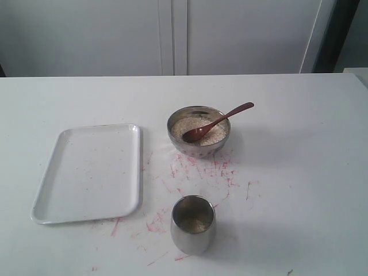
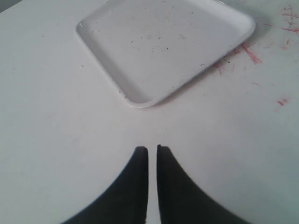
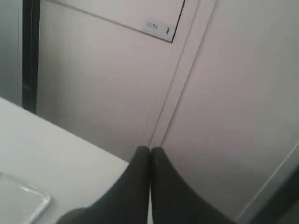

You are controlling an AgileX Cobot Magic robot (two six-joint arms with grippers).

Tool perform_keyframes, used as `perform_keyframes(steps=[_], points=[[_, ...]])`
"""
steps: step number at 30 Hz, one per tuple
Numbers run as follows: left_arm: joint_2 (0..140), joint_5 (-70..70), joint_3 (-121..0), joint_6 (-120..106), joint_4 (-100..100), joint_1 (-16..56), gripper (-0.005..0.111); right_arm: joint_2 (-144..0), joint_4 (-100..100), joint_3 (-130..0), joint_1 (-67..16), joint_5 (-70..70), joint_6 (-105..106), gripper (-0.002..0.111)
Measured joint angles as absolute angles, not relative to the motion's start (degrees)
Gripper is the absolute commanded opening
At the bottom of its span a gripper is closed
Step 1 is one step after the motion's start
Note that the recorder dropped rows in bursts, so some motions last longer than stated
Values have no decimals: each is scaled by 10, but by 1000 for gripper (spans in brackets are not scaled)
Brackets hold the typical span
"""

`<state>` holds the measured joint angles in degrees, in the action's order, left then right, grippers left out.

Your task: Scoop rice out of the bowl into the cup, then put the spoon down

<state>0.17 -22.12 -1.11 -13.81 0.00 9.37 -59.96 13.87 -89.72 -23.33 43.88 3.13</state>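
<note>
A shiny steel bowl (image 1: 176, 137) stands mid-table, filled with pale rice (image 1: 214, 134). The reddish-brown wooden spoon (image 1: 216, 122) lies in it, scoop on the rice, handle sticking out over the right rim. The steel cup (image 1: 192, 225) stands nearer the front, with some rice at its bottom. Neither arm shows in the exterior view. My left gripper (image 2: 152, 148) hovers over bare table near the tray's corner, its jaws almost together and holding nothing. Pointing at the wall past the table edge is my right gripper (image 3: 150, 148), shut and empty.
A white rectangular tray (image 1: 89, 172) lies left of the bowl; its corner (image 2: 140, 100) faces the left gripper. Red scribble marks (image 1: 198, 169) cover the table between bowl and cup. White cabinet doors (image 3: 140, 70) stand behind the table.
</note>
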Motion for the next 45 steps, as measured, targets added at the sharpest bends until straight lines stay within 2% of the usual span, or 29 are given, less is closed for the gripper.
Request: perform_keyframes(steps=[8,16,28,38,45], points=[[2,-221,-11,-138,0,94,14,-705,180,-942,-234,491,69,0],[2,-221,-11,-138,0,94,14,-738,270,-942,-234,510,70,0],[2,-221,-11,-138,0,94,14,-849,316,-942,-173,576,104,0],[2,-221,-11,-138,0,94,14,-1007,301,-942,-143,536,260,0],[2,-221,-11,-138,0,94,14,-1096,253,-942,-136,505,491,0]])
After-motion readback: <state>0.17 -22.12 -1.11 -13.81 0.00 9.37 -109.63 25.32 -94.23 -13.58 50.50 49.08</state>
